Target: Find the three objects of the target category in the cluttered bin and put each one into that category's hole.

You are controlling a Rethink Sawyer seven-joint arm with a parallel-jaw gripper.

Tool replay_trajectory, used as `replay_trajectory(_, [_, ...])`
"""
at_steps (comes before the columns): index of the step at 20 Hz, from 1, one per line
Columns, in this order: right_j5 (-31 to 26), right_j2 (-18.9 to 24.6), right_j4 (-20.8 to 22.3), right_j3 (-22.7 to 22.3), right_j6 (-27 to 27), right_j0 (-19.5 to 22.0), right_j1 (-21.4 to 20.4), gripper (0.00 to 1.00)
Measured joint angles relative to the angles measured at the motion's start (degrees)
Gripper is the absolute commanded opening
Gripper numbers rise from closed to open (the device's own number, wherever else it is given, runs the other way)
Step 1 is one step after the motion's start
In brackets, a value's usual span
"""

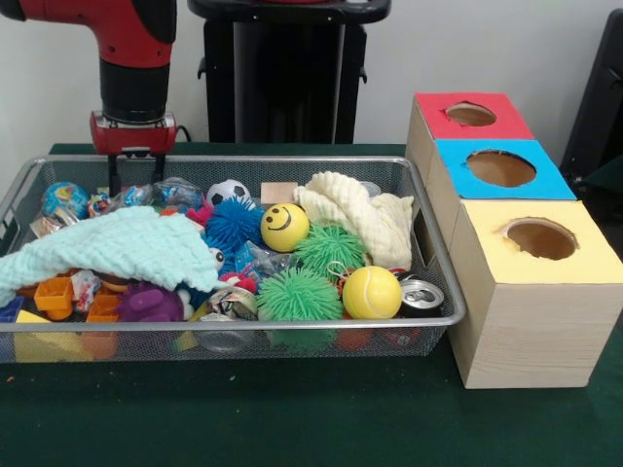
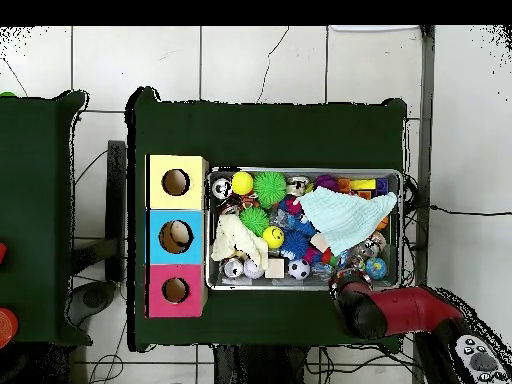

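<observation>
Front view, left to right. Gripper (image 1: 135, 173) hangs over the far-left corner of the bin (image 1: 292, 323), its two dark fingers (image 1: 115, 176) apart with nothing between them, tips just past the far rim. Arm cut off at the top edge. Mint-green towel (image 1: 112, 247) drapes the left half of the bin and hides whatever is under it. Printed fabric pieces: can't pick out any for certain; a small patterned scrap (image 1: 85, 284) peeks below the towel, near side, well apart from the fingers. Cream towel (image 1: 362, 217) lies at the far right. Yellow-topped box's hole (image 1: 540, 238) sits nearest, right of the bin.
</observation>
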State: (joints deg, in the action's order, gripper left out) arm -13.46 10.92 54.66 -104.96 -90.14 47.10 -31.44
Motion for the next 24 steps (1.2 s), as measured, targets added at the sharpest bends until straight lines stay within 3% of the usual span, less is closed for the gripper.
replay_trajectory(14, [0.5, -1.1, 0.0, 0.4, 0.0, -1.2, 0.2, 1.00])
replay_trajectory(24, [1.5, -0.9, 0.0, 0.4, 0.0, 0.1, 0.5, 1.00])
